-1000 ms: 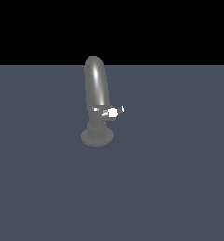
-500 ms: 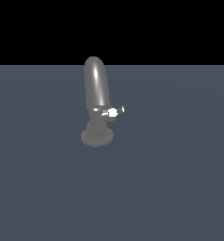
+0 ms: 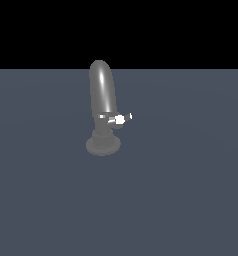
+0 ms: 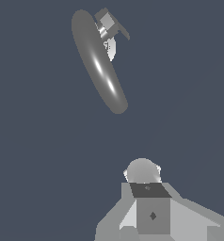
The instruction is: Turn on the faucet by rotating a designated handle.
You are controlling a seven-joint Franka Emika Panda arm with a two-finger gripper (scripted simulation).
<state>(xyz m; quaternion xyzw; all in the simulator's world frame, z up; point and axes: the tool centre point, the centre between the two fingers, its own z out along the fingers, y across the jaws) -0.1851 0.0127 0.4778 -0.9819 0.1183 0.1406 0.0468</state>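
Pincer (image 4: 141,176) state unclear | faucet (image 4: 100,63) well apart | handle (image 4: 107,22) untouched

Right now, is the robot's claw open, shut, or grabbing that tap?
Gripper: cannot be told whether open or shut; it is holding nothing, well clear of the faucet and its handle.
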